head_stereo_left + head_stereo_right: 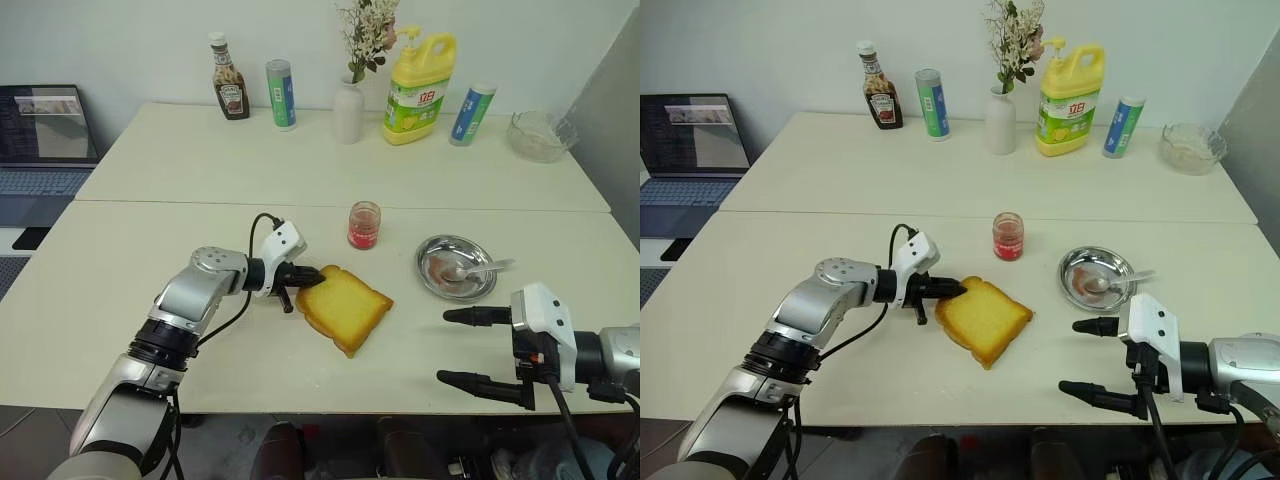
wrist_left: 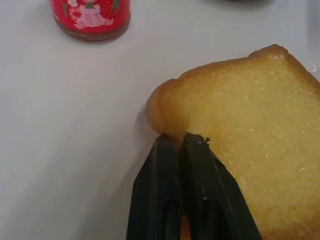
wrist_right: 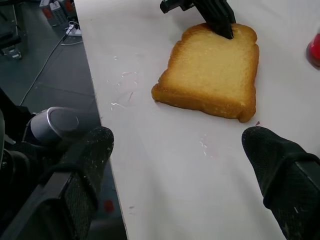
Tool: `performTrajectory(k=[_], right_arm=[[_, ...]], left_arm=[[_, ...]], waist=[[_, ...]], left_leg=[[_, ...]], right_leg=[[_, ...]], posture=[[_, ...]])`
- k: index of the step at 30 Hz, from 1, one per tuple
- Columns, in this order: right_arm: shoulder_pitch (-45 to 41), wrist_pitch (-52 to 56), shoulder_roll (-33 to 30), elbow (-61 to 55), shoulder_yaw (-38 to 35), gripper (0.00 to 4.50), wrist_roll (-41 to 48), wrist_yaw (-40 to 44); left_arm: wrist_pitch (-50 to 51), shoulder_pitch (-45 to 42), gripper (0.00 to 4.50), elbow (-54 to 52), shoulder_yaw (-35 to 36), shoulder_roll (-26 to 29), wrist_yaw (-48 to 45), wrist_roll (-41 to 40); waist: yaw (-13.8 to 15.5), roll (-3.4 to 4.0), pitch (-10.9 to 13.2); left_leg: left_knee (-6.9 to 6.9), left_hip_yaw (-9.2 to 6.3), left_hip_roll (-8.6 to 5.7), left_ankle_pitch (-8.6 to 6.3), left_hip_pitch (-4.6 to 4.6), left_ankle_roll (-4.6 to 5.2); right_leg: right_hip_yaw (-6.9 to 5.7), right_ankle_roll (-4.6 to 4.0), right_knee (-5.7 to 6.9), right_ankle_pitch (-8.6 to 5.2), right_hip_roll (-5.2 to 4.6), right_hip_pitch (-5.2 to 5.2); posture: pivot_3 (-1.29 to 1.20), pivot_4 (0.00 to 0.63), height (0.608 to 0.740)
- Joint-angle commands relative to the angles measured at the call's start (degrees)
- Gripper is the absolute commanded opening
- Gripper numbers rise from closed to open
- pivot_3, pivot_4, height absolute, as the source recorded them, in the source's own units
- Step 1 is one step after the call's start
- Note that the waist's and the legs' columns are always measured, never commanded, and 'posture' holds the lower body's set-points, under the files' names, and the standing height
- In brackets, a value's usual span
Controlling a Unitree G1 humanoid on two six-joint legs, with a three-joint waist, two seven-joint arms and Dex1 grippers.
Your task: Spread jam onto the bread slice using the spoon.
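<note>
1. Two pale, smooth tabletops are sitting edge to edge, forming one cream table (image 1: pixel 130 311) with a matte finish.
2. The bread slice (image 1: pixel 345 307) is lying flat on the near tabletop, a thick, roughly square piece with a porous golden-yellow face and a darker, rounded crust.
3. The left gripper (image 1: pixel 308 278) is resting its black fingers (image 2: pixel 200 200) on the slice's top at the crust corner, the jaws pressed together with no gap between them; the tips are touching the bread, not pinching it.
4. The right gripper (image 1: pixel 1086 359) is hovering over the table's near edge, near the slice, its two textured black fingers (image 3: pixel 280 165) spread wide and holding nothing.
5. The jam (image 1: pixel 364 225) is showing red through a small, clear, cylindrical glass jar standing upright just beyond the slice, apart from it.
6. The spoon (image 1: pixel 478 268) is lying in a round, shallow, shiny steel dish (image 1: pixel 435 285), its thin silver handle sticking out over the rim; reddish smears are showing inside the dish.
7. Along the far tabletop are standing a white-capped ketchup bottle (image 1: pixel 229 90), two slim cylindrical cans (image 1: pixel 281 94), a white ceramic vase (image 1: pixel 348 112) with dried flowers, a yellow plastic detergent jug (image 1: pixel 420 88) and a clear glass bowl (image 1: pixel 541 136).
8. An open laptop (image 1: pixel 45 140) is sitting beside the table.
</note>
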Motion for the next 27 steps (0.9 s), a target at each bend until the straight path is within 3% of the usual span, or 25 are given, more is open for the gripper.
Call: performTrajectory(k=[1, 3, 6, 17, 25, 27], right_arm=[[-0.7, -0.9, 0.1, -1.5, -1.1, 4.5, 0.5, -0.4], [-1.0, -0.8, 0.0, -1.4, -1.2, 4.5, 0.7, -0.3], [-1.6, -0.6, 0.2, -1.0, -1.3, 4.5, 1.2, -0.6], [-0.9, -2.3, 0.1, 1.2, -5.1, 4.5, -0.5, 0.9], [1.5, -1.6, 7.0, 1.5, -12.7, 4.5, -1.4, -8.2], [2.9, -1.8, 12.8, 1.4, -16.2, 4.5, -1.2, -14.4]], left_arm=[[-0.4, -0.4, 0.04, -2.4, 0.9, -0.1, -0.8, 0.0], [-0.2, 0.2, 0.04, -3.1, 0.9, -0.1, -0.5, 0.3], [0.6, 0.3, 0.77, -3.1, 1.5, -0.5, 0.9, 0.5], [-7.4, 1.8, 4.29, -3.7, 5.2, 2.3, 5.3, 4.0], [-17.6, 6.3, 4.29, -13.6, 10.6, 5.5, 4.0, 2.4], [-16.7, 8.2, 4.41, -20.8, 10.6, 7.7, -1.0, -1.1]], waist=[[0.0, 0.0, 0.0], [0.0, 0.0, 0.0], [0.0, 0.0, 0.0], [0.0, 0.0, 0.0], [0.3, 0.0, 0.0], [0.4, -0.09, -0.1]], left_leg=[[0.0, -0.01, 0.0, 0.0, 0.0, 0.0], [0.0, 0.0, 0.0, 0.0, 0.0, 0.0], [0.0, -0.01, 0.0, 0.0, 0.0, 0.0], [0.01, -0.02, 0.01, 0.0, 0.02, 0.0], [0.0, -0.01, 0.02, 0.0, -0.01, -0.01], [0.01, 0.01, -0.01, 0.01, 0.0, -0.02]], right_leg=[[-0.01, 0.0, 0.0, 0.0, 0.0, 0.0], [0.0, 0.0, 0.0, 0.0, 0.0, 0.0], [0.0, 0.0, 0.0, 0.0, 0.0, 0.0], [-0.01, 0.0, 0.03, 0.01, 0.0, 0.01], [-0.01, -0.04, 0.02, 0.03, -0.03, 0.01], [-0.01, -0.04, 0.03, 0.03, -0.07, 0.02]], posture=[[0.0, 0.15, 0.74], [0.0, 0.15, 0.74], [0.0, 0.15, 0.74], [0.0, 0.15, 0.74], [0.0, 0.15, 0.74], [0.0, 0.15, 0.74]])
